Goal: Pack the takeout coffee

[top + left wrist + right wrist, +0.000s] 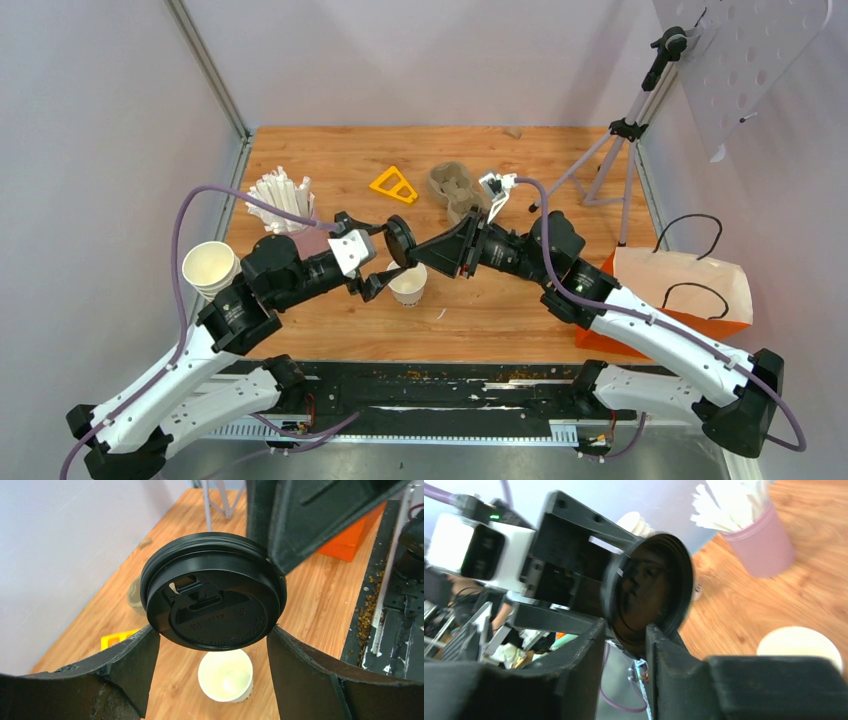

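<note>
A round black lid (400, 240) stands on edge in the air between my two grippers. My right gripper (420, 250) is letting go of the lid's rim, one finger (310, 520) over its top face. In the right wrist view the lid (649, 585) sits in my left gripper. My left gripper (382, 255) is closed on the lid (215, 605). A lidless white paper cup (408, 283) stands on the table just below and also shows in the left wrist view (225, 675). No lidded cup shows.
A stack of lidless cream cups (210, 268) lies at the left. A pink cup of white sticks (283, 200), a yellow triangle piece (394, 185) and the pulp carrier (455, 187) stand behind. A paper bag (680, 290) lies at the right by a tripod (620, 150).
</note>
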Controlling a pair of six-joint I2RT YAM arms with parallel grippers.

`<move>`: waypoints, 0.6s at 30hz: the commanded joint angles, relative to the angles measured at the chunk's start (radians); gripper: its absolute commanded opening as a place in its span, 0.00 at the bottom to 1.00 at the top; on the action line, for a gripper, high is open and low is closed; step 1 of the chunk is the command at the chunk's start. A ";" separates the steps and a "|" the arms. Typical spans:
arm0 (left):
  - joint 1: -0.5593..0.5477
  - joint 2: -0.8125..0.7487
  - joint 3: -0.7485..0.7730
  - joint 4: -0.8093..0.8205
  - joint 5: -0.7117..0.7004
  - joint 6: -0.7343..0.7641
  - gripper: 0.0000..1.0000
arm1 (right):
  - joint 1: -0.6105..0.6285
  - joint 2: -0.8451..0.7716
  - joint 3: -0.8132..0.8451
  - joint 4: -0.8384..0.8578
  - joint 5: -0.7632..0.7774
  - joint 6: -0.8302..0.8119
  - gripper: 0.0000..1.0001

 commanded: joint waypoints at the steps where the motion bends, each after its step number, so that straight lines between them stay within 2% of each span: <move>1: 0.001 0.035 0.115 -0.164 -0.139 -0.085 0.79 | 0.002 -0.061 0.039 -0.224 0.189 -0.102 0.44; 4: 0.001 0.100 0.192 -0.312 -0.185 -0.120 0.79 | 0.002 -0.091 0.060 -0.354 0.296 -0.193 0.59; 10: 0.001 0.317 0.401 -0.624 -0.276 -0.214 0.80 | 0.003 -0.166 0.053 -0.471 0.441 -0.311 0.95; 18: 0.001 0.579 0.565 -0.821 -0.255 -0.323 0.77 | 0.002 -0.264 0.041 -0.611 0.548 -0.365 0.96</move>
